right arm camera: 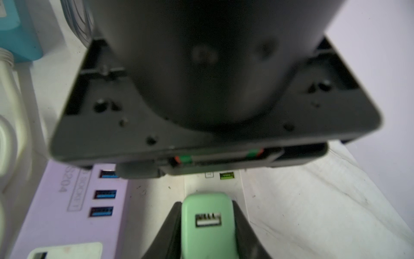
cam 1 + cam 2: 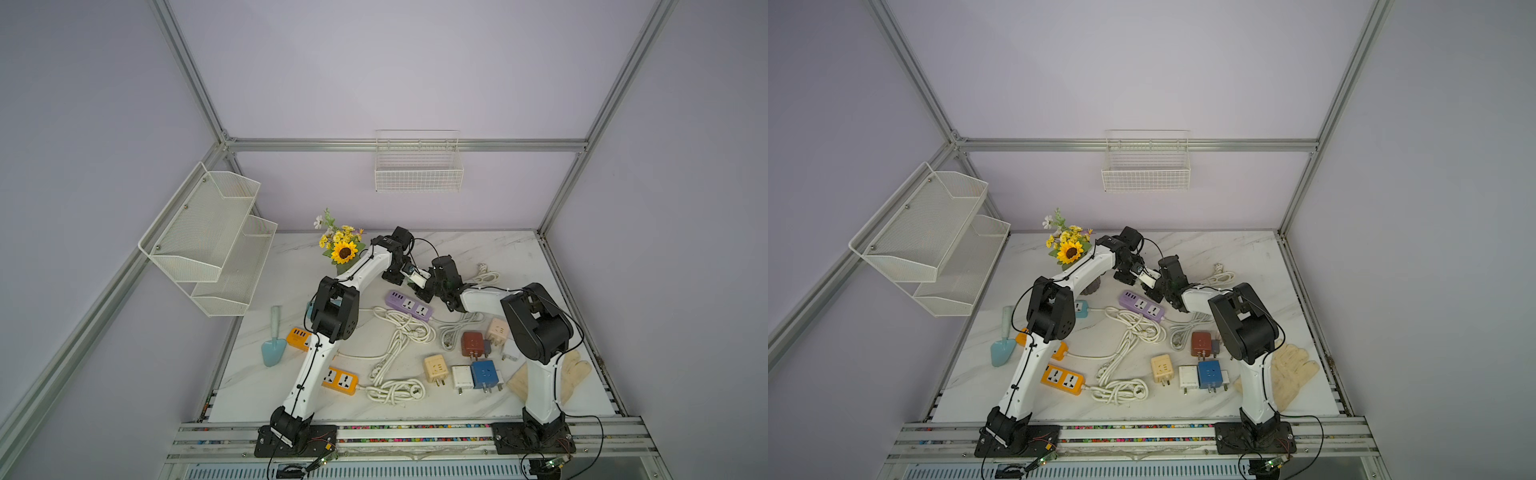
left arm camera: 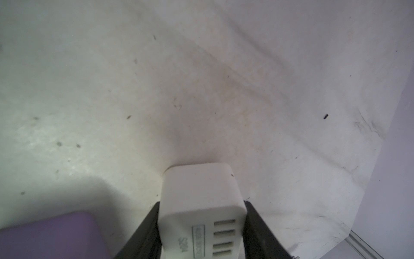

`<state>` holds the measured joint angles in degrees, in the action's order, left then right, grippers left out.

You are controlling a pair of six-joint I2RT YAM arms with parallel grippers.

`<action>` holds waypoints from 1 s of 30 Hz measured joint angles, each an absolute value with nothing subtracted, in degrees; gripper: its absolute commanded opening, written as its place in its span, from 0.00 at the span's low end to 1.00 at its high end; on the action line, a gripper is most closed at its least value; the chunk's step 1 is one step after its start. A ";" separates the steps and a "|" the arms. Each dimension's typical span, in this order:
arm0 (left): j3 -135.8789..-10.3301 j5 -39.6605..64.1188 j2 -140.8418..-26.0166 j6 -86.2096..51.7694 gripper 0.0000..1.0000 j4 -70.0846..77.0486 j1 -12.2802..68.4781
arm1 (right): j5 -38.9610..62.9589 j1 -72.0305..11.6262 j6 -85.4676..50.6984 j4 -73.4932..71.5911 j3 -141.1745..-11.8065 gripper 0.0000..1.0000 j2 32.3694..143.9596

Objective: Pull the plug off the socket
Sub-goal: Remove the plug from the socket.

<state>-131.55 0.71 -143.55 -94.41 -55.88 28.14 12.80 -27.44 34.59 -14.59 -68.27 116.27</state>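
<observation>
Left gripper (image 3: 201, 205) is clamped on one end of a white plastic socket block (image 3: 199, 188), with black fingers (image 3: 150, 224) pressed flat on both its sides. Right gripper (image 1: 206, 204) is clenched on a mint-green plastic plug (image 1: 207, 224) with a USB port on its face, gripping it on both sides. In the right wrist view the plug sits against the white block and its prongs are hidden, so I cannot tell if it is seated or already free. In both top views the two grippers meet nose to nose over the back middle of the white marble-pattern tabletop (image 2: 490, 249), and the white block (image 2: 419, 280) shows between them. That spot is just behind the USB end of a lilac plastic power strip (image 2: 409, 305), which lies flat on the table, apart from both grippers. White coiled cords (image 2: 399, 336) lie in front of the lilac strip.
</observation>
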 measured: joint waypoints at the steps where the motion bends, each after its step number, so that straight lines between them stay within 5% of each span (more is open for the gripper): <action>1: -131.55 0.71 -143.55 -94.19 0.00 -55.83 28.14 | 12.95 -27.44 34.54 -14.39 -68.42 0.21 116.27; 7: -131.55 0.73 -143.55 -93.91 0.00 -55.81 28.14 | 13.45 -27.51 34.74 -13.26 -68.90 0.12 116.16; 30: -131.55 1.19 -143.28 -93.62 0.00 -57.25 28.18 | 17.96 -27.29 32.93 -3.49 -72.99 0.09 113.34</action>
<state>-131.55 1.19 -143.28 -93.62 -57.25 28.18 17.96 -27.29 32.93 -3.49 -72.99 113.34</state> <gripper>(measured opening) 0.511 0.321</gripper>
